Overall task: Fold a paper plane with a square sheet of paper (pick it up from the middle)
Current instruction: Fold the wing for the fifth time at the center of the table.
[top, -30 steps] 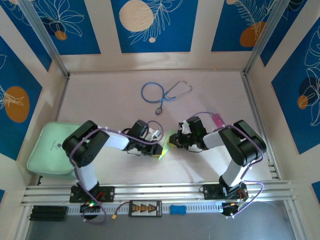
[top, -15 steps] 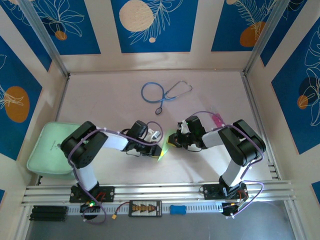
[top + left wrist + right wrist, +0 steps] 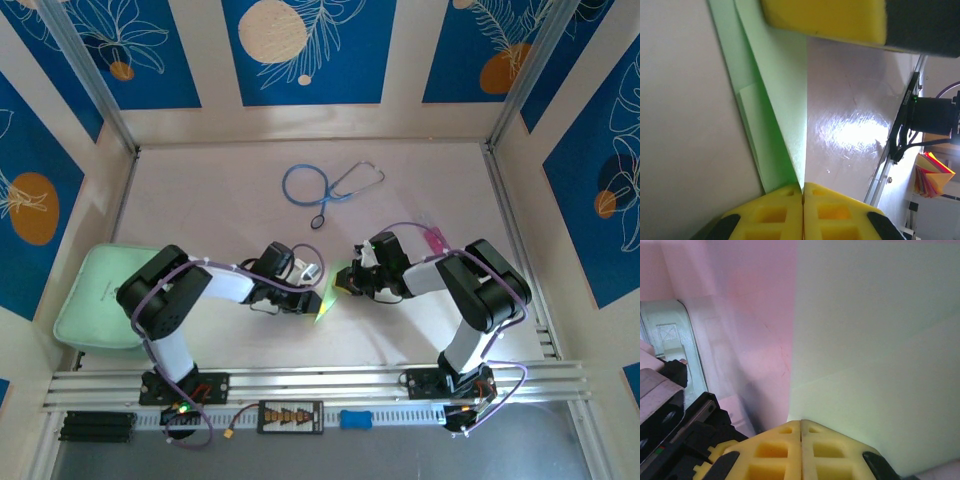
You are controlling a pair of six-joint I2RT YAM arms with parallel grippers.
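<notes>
**Two grippers, one folded sheet**

Counted from above: one sheet [image 3: 324, 304], two grippers, one stethoscope [image 3: 325, 187], one pad [image 3: 100, 297], one pinkish bag [image 3: 432, 238]. All on or over one pale table [image 3: 230, 220].

Sheet: mid-table, between the two arms, well apart from the stethoscope at the far side and from the pad at the left edge. Seen from overhead as a slim pale green sliver. Long axis on a diagonal, far end toward the right arm, near end toward the left arm's base. Near end narrow and brightest green; too small there to tell how sharp the tip is.

Left gripper [image 3: 314, 295] [image 3: 803, 192]: yellow fingertips pressed flat together, the sheet's [image 3: 782, 85] edge running down into the seam between them. Layered folds visible alongside, one long straight crease among them.

Right gripper [image 3: 350, 282] [image 3: 801, 432]: fingertips likewise closed tight, pinching the sheet [image 3: 875, 335] at its lower edge. One slanted fold line across the broad pale face above.
</notes>
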